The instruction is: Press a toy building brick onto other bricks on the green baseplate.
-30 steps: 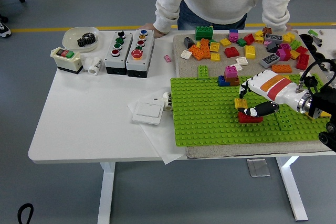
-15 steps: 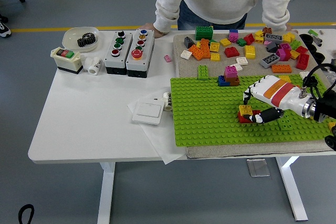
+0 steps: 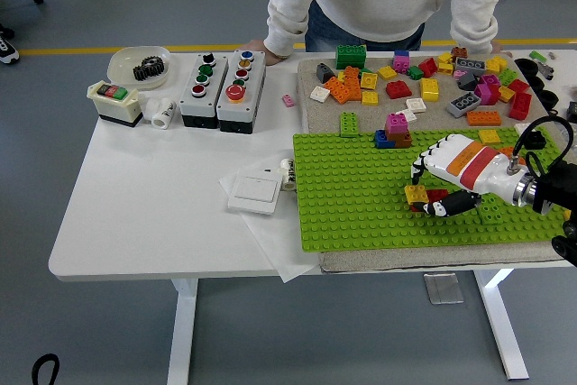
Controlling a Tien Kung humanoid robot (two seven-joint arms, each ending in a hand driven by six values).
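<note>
The green baseplate (image 3: 361, 196) lies at the table's right. On it a small yellow brick (image 3: 416, 194) sits on a red brick (image 3: 436, 196). My right hand (image 3: 444, 188), white with an orange stripe, reaches in from the right and is curled down over these two bricks, thumb low at the front, fingers behind the yellow brick. A green brick (image 3: 491, 213) sits on the plate under my wrist. A stack of pink, blue and brown bricks (image 3: 394, 130) stands at the plate's far edge. The left hand is out of view.
Many loose bricks (image 3: 424, 78) lie on the tan mat behind the plate. A person stands at the far side, hands on the table edge (image 3: 261, 46). Button boxes (image 3: 221, 87), a white bowl with a gear (image 3: 139, 66) and a white switch (image 3: 255, 192) sit to the left.
My right hand has moved only slightly, with the yellow brick still at the red brick. The person has not moved.
</note>
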